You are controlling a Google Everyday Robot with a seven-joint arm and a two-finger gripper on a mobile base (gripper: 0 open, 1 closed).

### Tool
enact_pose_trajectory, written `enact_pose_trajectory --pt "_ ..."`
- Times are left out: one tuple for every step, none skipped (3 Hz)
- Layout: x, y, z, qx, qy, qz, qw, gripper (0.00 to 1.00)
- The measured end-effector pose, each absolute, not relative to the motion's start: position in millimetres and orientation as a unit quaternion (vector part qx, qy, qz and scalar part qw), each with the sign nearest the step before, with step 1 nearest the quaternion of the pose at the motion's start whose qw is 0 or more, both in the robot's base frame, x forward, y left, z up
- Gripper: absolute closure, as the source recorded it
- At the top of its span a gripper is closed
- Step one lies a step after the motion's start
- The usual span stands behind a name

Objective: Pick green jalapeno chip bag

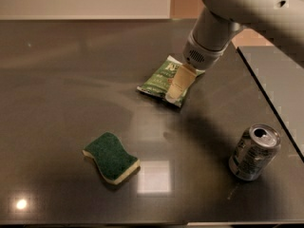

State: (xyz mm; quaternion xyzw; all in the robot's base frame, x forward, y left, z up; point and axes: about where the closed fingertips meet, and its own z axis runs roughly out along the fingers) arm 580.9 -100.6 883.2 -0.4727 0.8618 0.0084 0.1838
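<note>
Green jalapeno chip bag [158, 81] lies flat on the dark table [71, 80], near the far middle, turned diagonally with one corner to the far side. Its long axis is hard to judge, because its sides look nearly equal. The claw [178, 86] hangs from the arm directly over the right part of the bag and covers it, so most of the bag lies to the left of the claw. Whether the claw is wide or narrow, I cannot tell. The green sponge [111, 156] and the soda can [254, 152] are well apart, nearer the front.
</note>
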Motion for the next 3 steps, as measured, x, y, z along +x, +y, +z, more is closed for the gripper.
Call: enact_pose_trajectory --pt "594.7 -86.7 865.7 -0.476 0.860 0.016 0.182 0.00" --pt "606.8 -79.4 851.2 -0.483 0.856 0.022 0.182 0.00" --pt "616.2 -76.8 838.9 -0.487 0.855 0.028 0.177 0.00"
